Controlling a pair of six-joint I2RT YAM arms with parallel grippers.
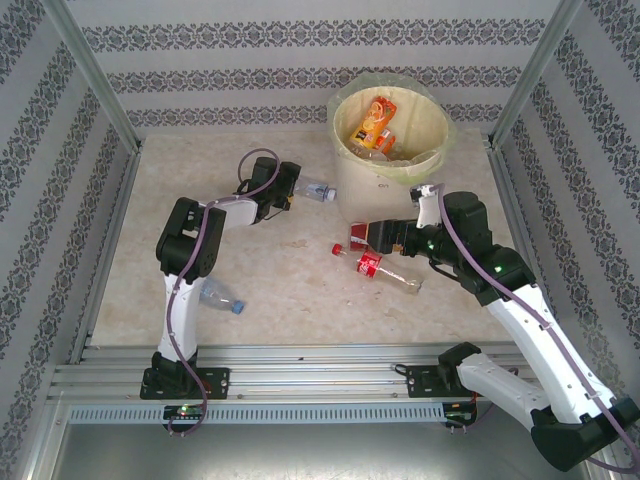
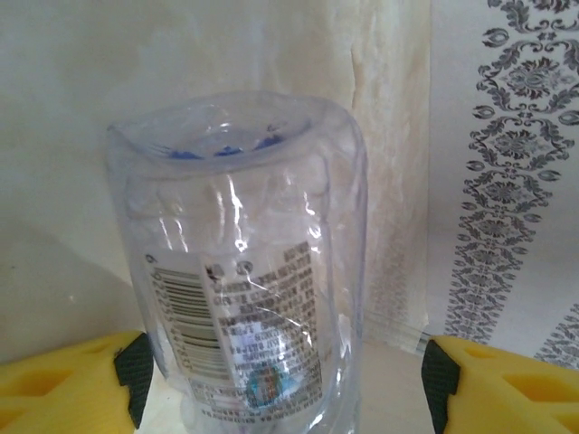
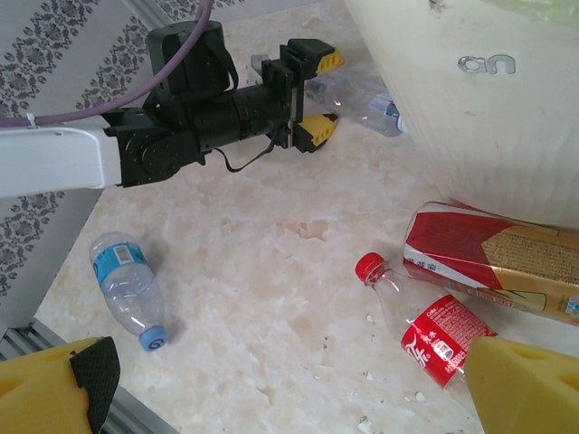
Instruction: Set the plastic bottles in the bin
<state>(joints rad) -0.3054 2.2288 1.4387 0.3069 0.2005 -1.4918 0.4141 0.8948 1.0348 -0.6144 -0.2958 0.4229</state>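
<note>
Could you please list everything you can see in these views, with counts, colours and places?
Bin: one, cream-white with a pale yellow-green liner, far right of the table.
Bottles in bin: several, orange-labelled and clear; exact count unclear.
Clear bottle: one, lying by the bin's foot, between the left gripper's fingers.
Blue-capped bottle: one, clear with a blue label, lying near the left arm.
Red-capped bottle: one, red label, lying in front of the bin.
Red-and-gold box: one, lying beside the bin's foot.
Table: one, pale marbled.
Walls: grey-patterned white.
Left gripper: yellow fingers, open.
Right gripper: yellow fingers, open, over the red-labelled bottle.
</note>
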